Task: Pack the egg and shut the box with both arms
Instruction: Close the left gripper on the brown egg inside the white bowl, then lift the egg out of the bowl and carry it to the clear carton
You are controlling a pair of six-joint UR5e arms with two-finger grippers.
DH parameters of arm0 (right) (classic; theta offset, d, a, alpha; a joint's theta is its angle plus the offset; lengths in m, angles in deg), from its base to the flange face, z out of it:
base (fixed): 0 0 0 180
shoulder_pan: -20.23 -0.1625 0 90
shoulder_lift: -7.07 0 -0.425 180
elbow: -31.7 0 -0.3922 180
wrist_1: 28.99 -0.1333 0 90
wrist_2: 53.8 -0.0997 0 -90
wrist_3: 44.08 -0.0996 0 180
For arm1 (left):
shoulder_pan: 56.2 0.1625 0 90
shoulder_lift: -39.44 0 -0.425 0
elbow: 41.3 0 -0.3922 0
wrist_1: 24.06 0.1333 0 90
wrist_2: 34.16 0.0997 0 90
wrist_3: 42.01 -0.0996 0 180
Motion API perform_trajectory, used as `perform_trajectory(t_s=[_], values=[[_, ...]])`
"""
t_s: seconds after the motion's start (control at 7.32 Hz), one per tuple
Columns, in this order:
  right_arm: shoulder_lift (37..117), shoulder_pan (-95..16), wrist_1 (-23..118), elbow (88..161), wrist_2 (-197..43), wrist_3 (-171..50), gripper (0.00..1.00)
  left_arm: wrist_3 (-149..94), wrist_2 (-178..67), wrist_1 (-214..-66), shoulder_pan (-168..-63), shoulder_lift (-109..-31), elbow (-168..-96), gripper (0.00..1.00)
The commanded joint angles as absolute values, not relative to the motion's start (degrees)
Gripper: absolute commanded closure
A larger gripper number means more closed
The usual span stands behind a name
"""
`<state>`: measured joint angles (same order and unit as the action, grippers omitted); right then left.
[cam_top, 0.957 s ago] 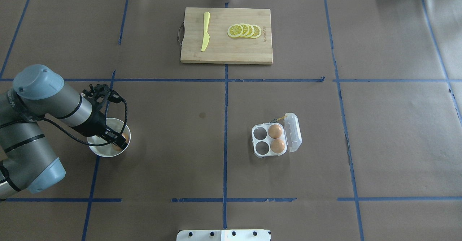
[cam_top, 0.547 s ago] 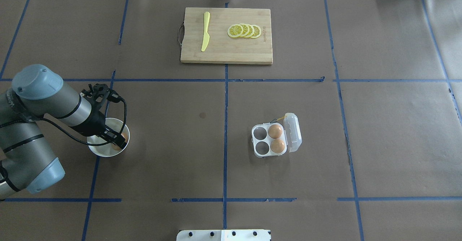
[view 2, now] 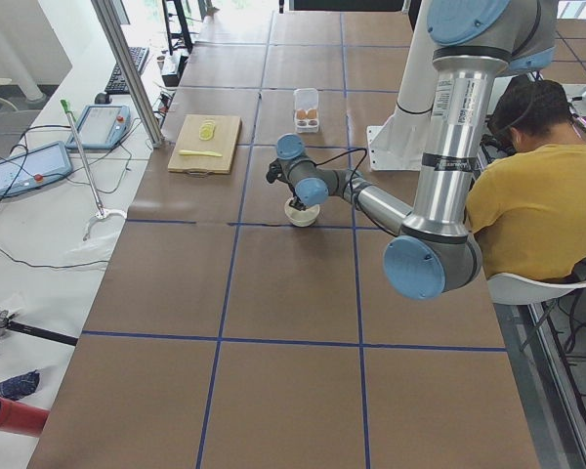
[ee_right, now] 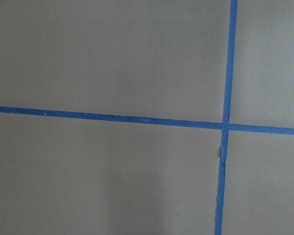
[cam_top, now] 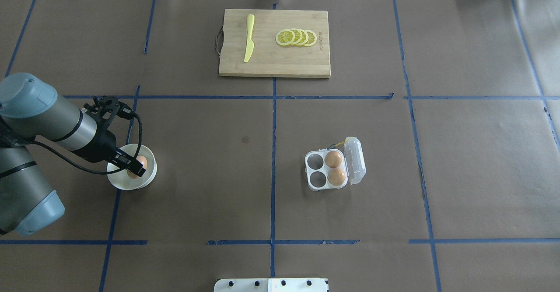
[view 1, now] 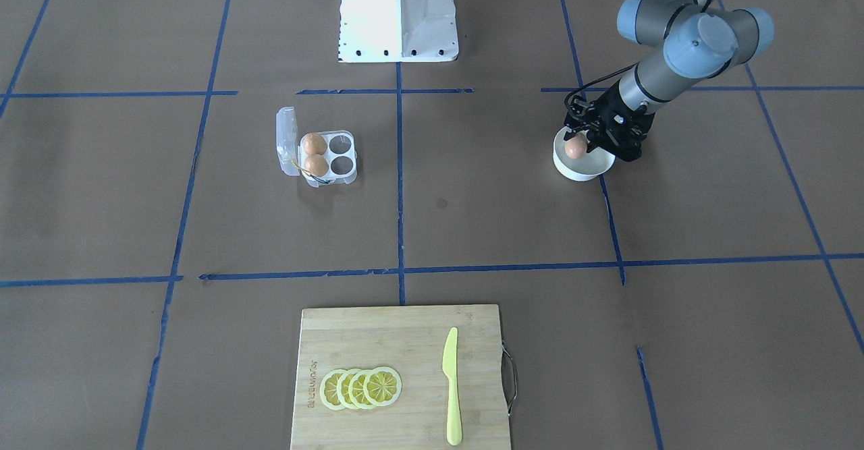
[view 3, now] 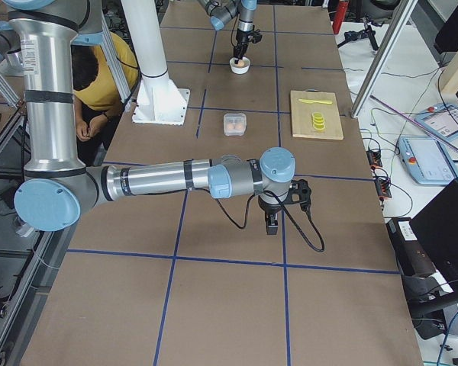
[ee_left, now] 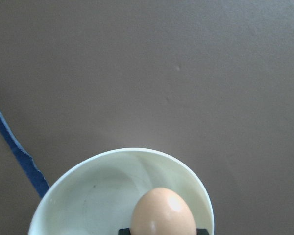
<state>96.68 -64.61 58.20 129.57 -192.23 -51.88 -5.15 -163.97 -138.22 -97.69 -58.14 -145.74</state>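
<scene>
TABLETOP, MID-PACK: The left gripper (cam_top: 137,167) is clamped on 1 tan egg (ee_left: 161,214), its 2 black fingers pinching the shell from either side. The egg hangs over the round white bowl (view 1: 584,171) on the robot's left side of the table (cam_top: 197,195). In the wrist cam the egg sits at the bottom edge of frame, above the bowl's pale inside. The front-facing cam puts it at about rim height.

The box (cam_top: 326,169) lies well apart, just right of the table's ctr tape line, w/ its clear lid (cam_top: 355,160) swung open and lying beside the tray. 2 more eggs (cam_top: 333,158) fill the 2 cups next to the lid; the other 2 cups (cam_top: 314,161) stand unfilled.

The right gripper (view 3: 273,226) points down high over the brown paper toward the robot's right end of the table. It shows only in the side cam, so can't tell if its jaws are apart or together.

At the far edge, a wooden cutting board (cam_top: 275,60) carries a yellow knife (cam_top: 249,38) and 4 overlapping lemon slices (cam_top: 296,37). A person in a yellow shirt (view 2: 527,195) sits near the robot's base.
</scene>
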Motion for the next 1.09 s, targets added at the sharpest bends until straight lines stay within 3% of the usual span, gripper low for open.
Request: perform_trajectory(t_s=[0.0, 0.41, 0.96], values=[[96.72, -64.59, 58.2, 129.61, -192.23, -51.81, 0.0, -5.1, -163.97, -138.05, -98.65, -57.33, -147.29, 1.0], [96.54, -64.59, 58.2, 129.96, -193.89, -51.9, 0.0, -5.01, -163.97, -137.87, -100.32, -59.86, -148.44, 1.0], [96.36, -64.59, 58.11, 129.96, -195.57, -51.9, 0.0, 7.69, -163.79, -137.7, -94.03, -78.03, -141.52, 1.0]])
